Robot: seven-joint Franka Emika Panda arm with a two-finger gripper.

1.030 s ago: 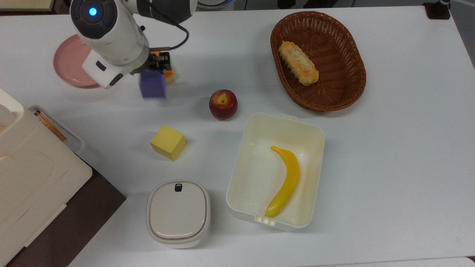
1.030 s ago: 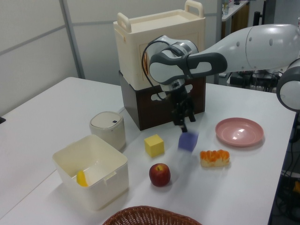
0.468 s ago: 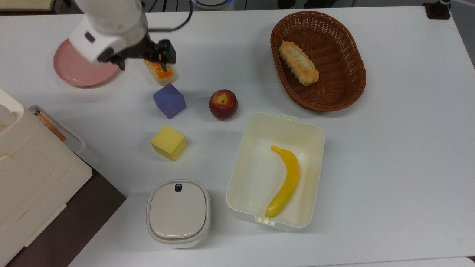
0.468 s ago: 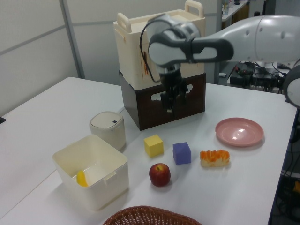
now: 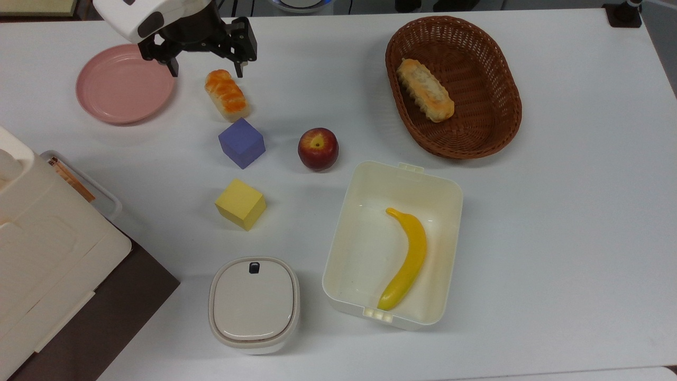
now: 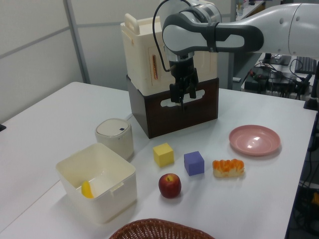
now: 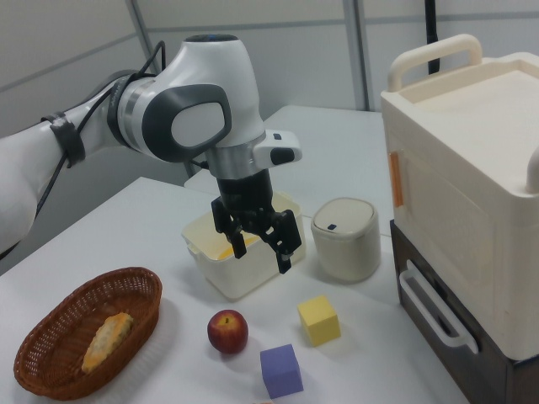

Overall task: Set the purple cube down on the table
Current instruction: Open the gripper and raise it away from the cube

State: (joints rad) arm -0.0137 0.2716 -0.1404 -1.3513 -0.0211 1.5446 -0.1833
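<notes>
Since a second ago the gripper (image 5: 205,62) has let go of the purple cube (image 5: 241,143) and risen; it now hangs wide open and empty above the table (image 5: 555,201). The cube rests on the table between one yellow cube (image 5: 240,203), one apple (image 5: 318,148) and one bread piece (image 5: 228,95). One basket (image 5: 497,127), one white tub (image 5: 344,248), one lidded pot (image 5: 254,304) and one pink plate (image 5: 122,84) stand well apart.

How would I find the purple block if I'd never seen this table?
Start at the pink plate near the top view's upper left on the white table. Toward the middle, past the orange-topped bread, sits the purple cube, beside a red apple. The neighbouring cube is yellow.
</notes>
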